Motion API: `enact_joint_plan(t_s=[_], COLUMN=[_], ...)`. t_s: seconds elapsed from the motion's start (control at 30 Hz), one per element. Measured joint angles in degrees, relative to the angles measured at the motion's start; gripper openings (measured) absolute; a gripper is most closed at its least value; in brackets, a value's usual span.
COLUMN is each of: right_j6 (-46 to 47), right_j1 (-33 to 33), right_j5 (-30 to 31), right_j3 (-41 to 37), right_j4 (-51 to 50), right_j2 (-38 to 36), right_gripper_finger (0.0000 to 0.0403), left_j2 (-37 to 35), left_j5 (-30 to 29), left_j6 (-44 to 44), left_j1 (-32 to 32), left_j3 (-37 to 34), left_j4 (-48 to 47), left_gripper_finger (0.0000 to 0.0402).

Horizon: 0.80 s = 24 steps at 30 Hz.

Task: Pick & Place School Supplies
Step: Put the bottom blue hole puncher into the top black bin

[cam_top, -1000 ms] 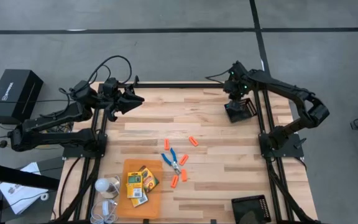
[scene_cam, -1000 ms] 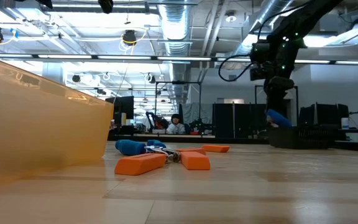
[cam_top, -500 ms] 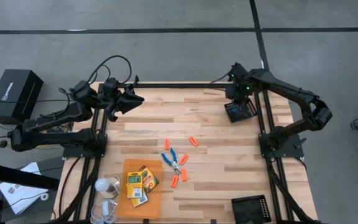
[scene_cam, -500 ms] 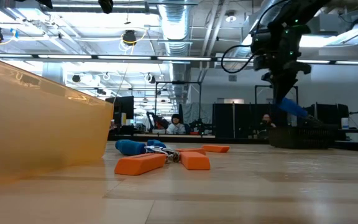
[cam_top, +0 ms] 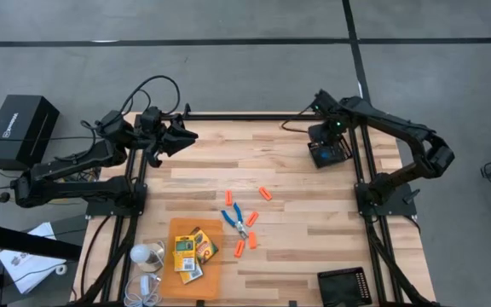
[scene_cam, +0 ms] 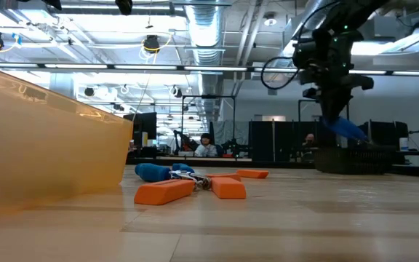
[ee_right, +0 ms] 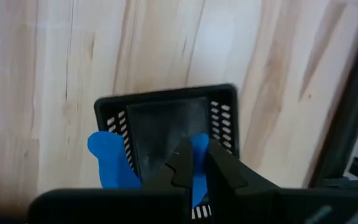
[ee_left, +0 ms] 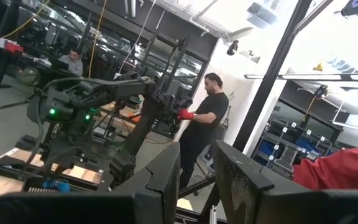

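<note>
Over the far right corner of the worktop [cam_top: 314, 196] my right tool [cam_top: 326, 143] hangs above the black tray [ee_right: 166, 127], its fingers [ee_right: 224, 171] pinched tight on a blue piece [ee_right: 107, 163] that looks like a handle of some small supply; I cannot tell exactly what it is. From the low view the blue piece [scene_cam: 342, 128] slants down out of the tool [scene_cam: 333, 109] toward the tray [scene_cam: 355, 160] and is clear of it. The wrist view puts the tray's hollow right under my fingertips, with the piece's long axis lying across the tray's wall, so I judge that lowering and letting go depends on bringing it wholly inside the rim. My left tool [cam_top: 176, 136] waits partly open, empty, at the far left edge. Orange sticks [cam_top: 251, 218] and pliers [cam_top: 235, 218] lie mid-worktop, well apart from both tools; the crayon boxes [cam_top: 190, 249] rest on the orange sheet [cam_top: 177, 277] near the front.
</note>
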Motion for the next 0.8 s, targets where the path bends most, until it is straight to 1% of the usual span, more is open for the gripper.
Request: enact_joint_plan(t_s=[0.17, 0.33, 0.6, 0.8], right_j6=[-1.1, -3.7, -4.9, -4.9], right_j1=[0.0, -1.4, -3.8, -3.8], right_j5=[0.0, 0.2, 0.2, -0.1], right_j3=[-2.9, -5.0, -5.2, -5.2], right_j4=[2.0, 4.3, 4.7, 4.3], right_j2=[0.0, 0.0, 0.0, 0.0], right_gripper_finger=[0.0009, 0.0009, 0.0009, 0.0009], left_j2=[0.0, 0.0, 0.0, 0.0], left_j5=[0.0, 0.0, -0.2, -0.2], left_j6=[0.1, 0.1, 1.5, 1.5], left_j1=[0.0, 0.0, 0.0, 0.0], left_j3=[0.0, 0.0, 0.0, 0.0], left_j4=[0.0, 0.0, 0.0, 0.0], left_gripper_finger=[0.0092, 0.0092, 0.0092, 0.0092])
